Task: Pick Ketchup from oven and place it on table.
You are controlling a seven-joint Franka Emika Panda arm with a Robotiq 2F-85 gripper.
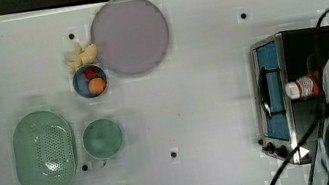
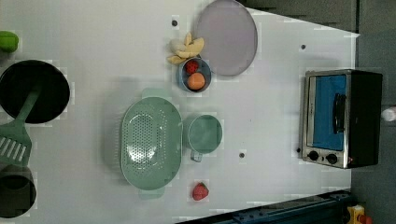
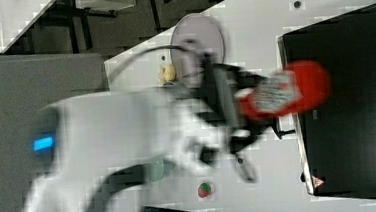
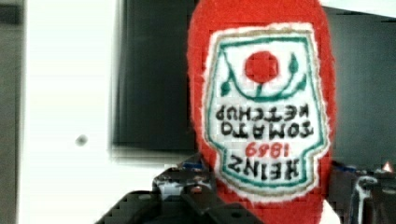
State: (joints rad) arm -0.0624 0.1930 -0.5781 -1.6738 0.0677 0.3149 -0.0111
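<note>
Top view shows the ketchup (image 1: 303,86) lying about level above the dark roof of the oven (image 1: 297,47), at the right end of the table (image 1: 203,96). Its long axis runs left to right in the top view, with the white cap toward the oven's blue glass door and the red body toward the arm. In the right view the bottle (image 3: 285,91) hangs clear above the oven's black top (image 3: 358,139), its rounded base pointing to the right view's right and its label facing the camera. The tool (image 3: 229,108) is clamped on the red body of the bottle, with its fingers part-way apart at the bottle's width. In the wrist view the label on the ketchup (image 4: 261,107) reads upside down, and dark fingers (image 4: 187,186) press against the lower part of the bottle. The left view shows the oven (image 2: 343,116) with its door closed, at the far right of the table (image 2: 261,130).
</note>
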